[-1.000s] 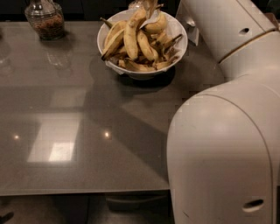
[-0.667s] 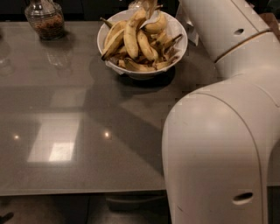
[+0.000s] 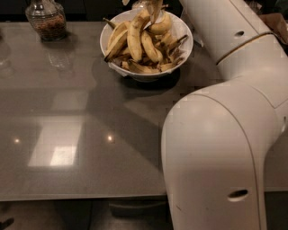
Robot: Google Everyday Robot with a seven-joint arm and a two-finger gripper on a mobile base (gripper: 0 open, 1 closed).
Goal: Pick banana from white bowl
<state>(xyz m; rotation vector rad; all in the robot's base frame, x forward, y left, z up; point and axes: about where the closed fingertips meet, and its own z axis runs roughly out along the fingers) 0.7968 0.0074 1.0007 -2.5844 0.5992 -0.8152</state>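
The white bowl (image 3: 185, 49) stands at the far middle of the grey table, heaped with several speckled bananas. The banana (image 3: 133, 39), the longest and thickest, lies near upright at the middle-left of the pile. My gripper (image 3: 154, 8) is at the top edge of the view, right over the far side of the pile and touching or just above the upper bananas. Most of it is cut off by the frame. My white arm (image 3: 225, 134) fills the right side and hides the table's right part.
A glass jar (image 3: 45, 19) with brown contents stands at the far left of the table (image 3: 67, 112). The table's front edge runs along the bottom of the view, with dark floor below it.
The big arm link has swung a little to the left and covers more of the table. The gripper stays over the bowl. The bananas have not visibly moved.
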